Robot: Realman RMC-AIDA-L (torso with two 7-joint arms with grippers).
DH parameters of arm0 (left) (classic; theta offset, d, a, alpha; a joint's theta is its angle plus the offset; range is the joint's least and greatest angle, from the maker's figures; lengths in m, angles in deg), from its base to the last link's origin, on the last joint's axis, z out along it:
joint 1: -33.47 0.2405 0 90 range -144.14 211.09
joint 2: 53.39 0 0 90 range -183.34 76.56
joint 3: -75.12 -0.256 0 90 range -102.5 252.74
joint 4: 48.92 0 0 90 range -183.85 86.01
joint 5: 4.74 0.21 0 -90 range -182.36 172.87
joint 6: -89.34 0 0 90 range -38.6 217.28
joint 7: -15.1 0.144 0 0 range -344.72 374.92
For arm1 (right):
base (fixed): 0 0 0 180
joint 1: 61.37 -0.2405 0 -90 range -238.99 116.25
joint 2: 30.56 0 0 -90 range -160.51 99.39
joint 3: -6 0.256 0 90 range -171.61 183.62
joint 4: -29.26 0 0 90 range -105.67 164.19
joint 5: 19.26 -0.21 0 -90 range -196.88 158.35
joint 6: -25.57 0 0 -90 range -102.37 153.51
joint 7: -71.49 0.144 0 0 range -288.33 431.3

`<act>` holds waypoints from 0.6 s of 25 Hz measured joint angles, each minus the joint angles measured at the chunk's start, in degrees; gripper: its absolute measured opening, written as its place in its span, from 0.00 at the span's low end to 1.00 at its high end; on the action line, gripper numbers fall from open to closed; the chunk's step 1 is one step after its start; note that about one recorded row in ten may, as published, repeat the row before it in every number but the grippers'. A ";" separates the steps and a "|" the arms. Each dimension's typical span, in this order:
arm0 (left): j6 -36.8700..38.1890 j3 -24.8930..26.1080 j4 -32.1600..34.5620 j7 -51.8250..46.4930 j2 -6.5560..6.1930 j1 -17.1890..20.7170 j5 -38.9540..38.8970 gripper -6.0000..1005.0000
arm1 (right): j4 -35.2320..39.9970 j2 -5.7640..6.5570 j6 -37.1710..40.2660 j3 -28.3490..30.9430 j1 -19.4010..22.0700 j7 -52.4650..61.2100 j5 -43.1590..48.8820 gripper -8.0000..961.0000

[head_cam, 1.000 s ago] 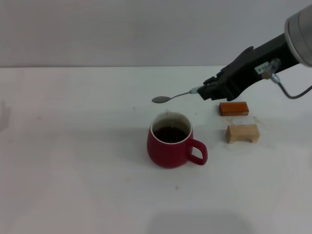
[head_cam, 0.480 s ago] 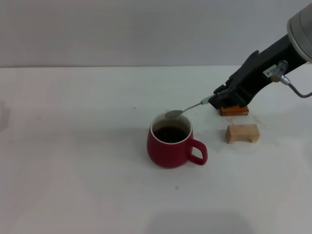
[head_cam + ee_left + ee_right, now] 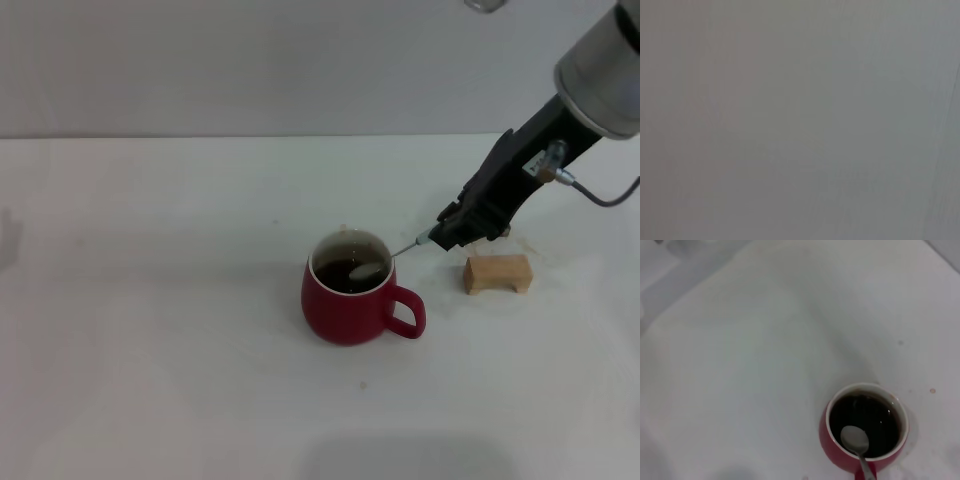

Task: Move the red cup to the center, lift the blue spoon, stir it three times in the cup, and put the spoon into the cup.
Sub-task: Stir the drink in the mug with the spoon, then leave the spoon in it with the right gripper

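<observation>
The red cup (image 3: 350, 295) stands near the middle of the white table, its handle toward the right, dark liquid inside. It also shows in the right wrist view (image 3: 867, 432). My right gripper (image 3: 445, 236) is just right of the cup and shut on the blue spoon (image 3: 395, 255). The spoon slants down to the left, its silver bowl (image 3: 855, 439) over the dark liquid inside the cup's rim. Most of the pale handle is hidden in the gripper. The left gripper is out of view; the left wrist view shows only a plain grey surface.
A light wooden block (image 3: 497, 273) lies right of the cup, just below my right gripper. The white table (image 3: 160, 330) stretches bare to the left and front. A grey wall stands behind the table.
My right gripper has moved down and slightly right, tipping the spoon down. The spoon's bowl went from above and behind the cup into the cup. The orange-brown block is now hidden behind the gripper.
</observation>
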 joint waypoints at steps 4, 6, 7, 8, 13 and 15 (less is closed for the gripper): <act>0.00 0.00 -0.05 -0.02 0.00 -0.08 0.01 0.86 | 3.84 -0.26 0.04 -0.03 -2.90 -1.66 1.68 0.17; 0.06 0.00 -0.11 -0.02 0.00 -0.12 0.01 0.86 | 6.64 -0.13 0.31 0.06 -4.73 -2.63 2.02 0.17; 0.06 0.00 -0.11 -0.02 0.00 -0.12 0.01 0.86 | 6.64 -0.13 0.31 0.06 -4.73 -2.63 2.02 0.17; 0.08 0.00 -0.13 -0.04 0.00 -0.13 0.01 0.86 | 8.41 -0.05 0.80 0.38 -5.61 -3.31 2.46 0.17; 0.22 0.00 -0.19 -0.20 0.00 -0.15 0.01 0.86 | 13.04 -0.15 2.71 0.67 -7.65 -5.23 4.37 0.17; 0.26 0.00 -0.19 -0.25 0.00 -0.13 0.01 0.86 | 14.16 -0.24 3.35 0.66 -8.17 -5.54 4.79 0.17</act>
